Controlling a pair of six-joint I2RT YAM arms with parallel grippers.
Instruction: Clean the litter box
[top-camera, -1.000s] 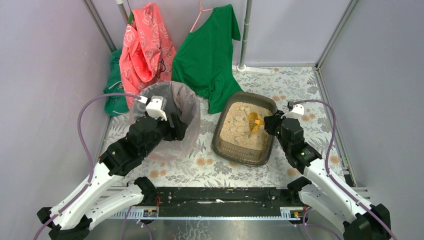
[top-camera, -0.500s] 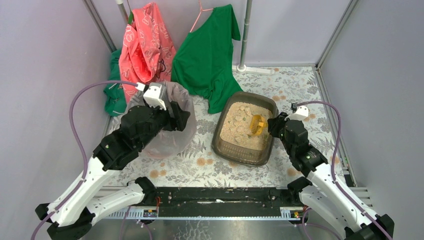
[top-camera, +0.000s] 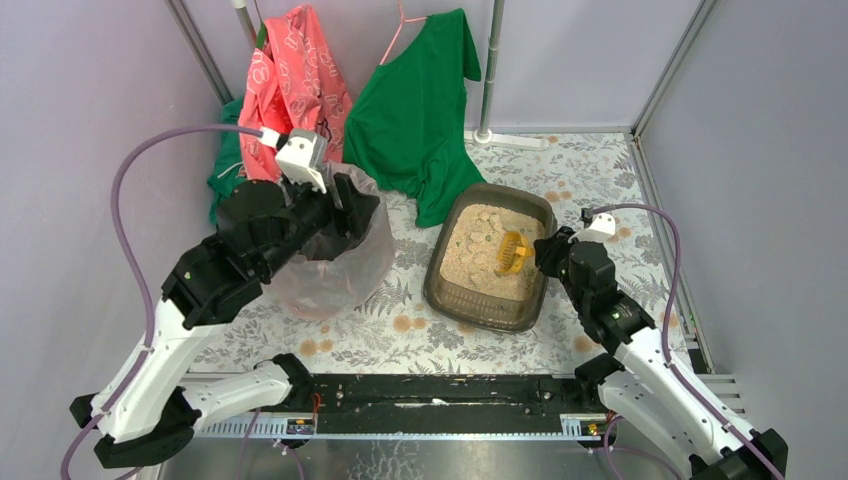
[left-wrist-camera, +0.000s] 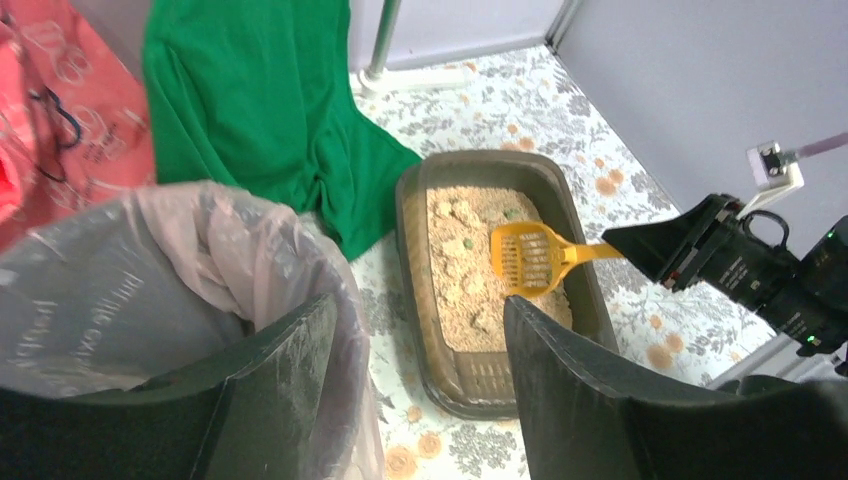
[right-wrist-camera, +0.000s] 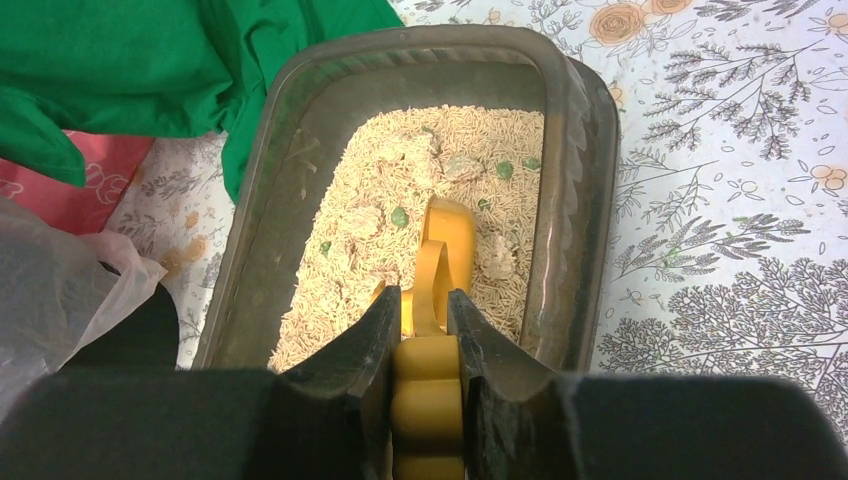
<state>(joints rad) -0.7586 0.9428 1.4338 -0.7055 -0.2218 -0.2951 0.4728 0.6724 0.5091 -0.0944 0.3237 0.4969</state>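
L arm up vs 1 s ago, bin (top-camera: 330, 280) still upright. L gripper (left-wrist-camera: 415, 330) jaws wide, both fingers above the bin. R gripper (right-wrist-camera: 424, 320) barely moved, clamped on scoop (right-wrist-camera: 445, 235) handle. Litter box (top-camera: 485, 308) centre-right on table, directly ahead of R gripper, scoop head over the litter.

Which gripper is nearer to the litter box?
Right. The right gripper, shut on the yellow scoop, sits at the litter box rim; the left gripper hangs open at the lined bin, apart from it.

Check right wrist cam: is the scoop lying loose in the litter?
No, the right gripper is shut on the handle of the yellow scoop, whose head is over the litter box.
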